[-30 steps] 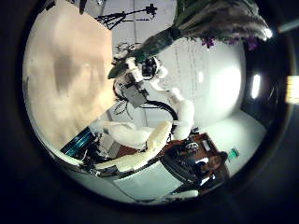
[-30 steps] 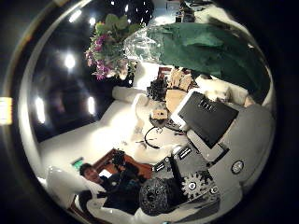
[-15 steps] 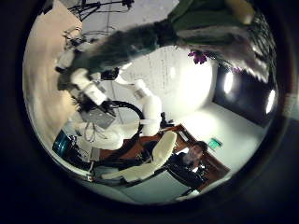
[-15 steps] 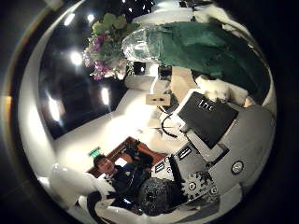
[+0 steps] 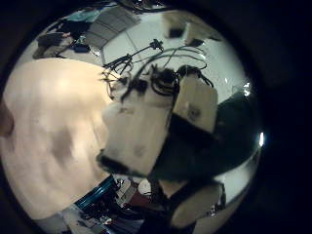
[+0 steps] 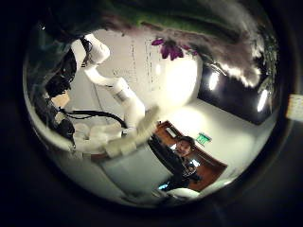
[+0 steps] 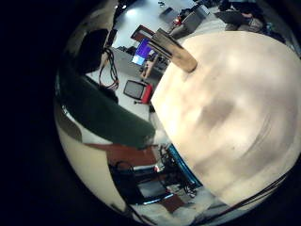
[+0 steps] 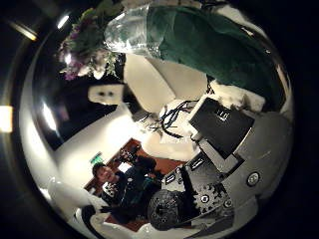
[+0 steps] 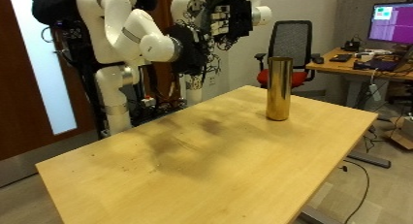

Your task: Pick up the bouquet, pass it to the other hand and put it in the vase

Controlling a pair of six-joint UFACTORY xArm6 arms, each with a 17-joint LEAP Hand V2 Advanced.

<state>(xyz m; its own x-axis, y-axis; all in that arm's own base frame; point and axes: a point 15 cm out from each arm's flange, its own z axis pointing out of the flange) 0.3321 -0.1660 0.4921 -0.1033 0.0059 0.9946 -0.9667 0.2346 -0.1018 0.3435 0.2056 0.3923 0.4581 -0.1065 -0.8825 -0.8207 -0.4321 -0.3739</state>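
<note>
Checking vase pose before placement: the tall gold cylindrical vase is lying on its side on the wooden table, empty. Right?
Not quite. The tall gold cylindrical vase stands upright on the wooden table, not on its side. It is empty, as you say. The outside view shows this.

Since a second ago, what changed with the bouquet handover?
The left robot hand moved in on the bouquet: in its thumb side palm view the flowers went from small and distant to close and large. Whether it has gripped, I cannot tell. Unchanged: the right robot hand holds the green-wrapped bouquet.
</note>
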